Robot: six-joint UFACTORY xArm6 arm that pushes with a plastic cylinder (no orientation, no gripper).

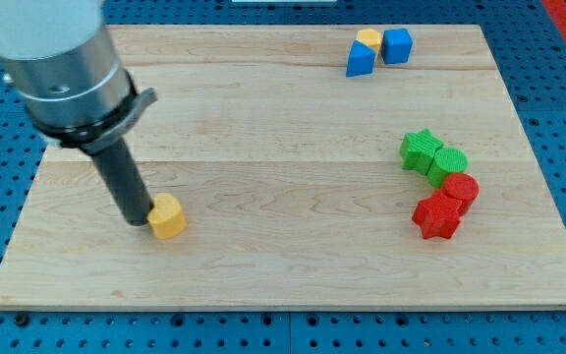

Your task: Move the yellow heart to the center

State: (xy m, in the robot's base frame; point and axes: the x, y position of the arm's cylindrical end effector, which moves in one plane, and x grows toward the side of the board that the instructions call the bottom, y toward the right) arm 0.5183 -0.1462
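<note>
The yellow heart lies on the wooden board at the lower left. My tip is down on the board, touching the heart's left side. The dark rod rises from there up and to the left into the arm's grey body at the view's top left.
At the top right a blue triangular block, a small yellow block and a blue cube sit bunched together. At the right a green star, a green round block, a red round block and a red star form a chain.
</note>
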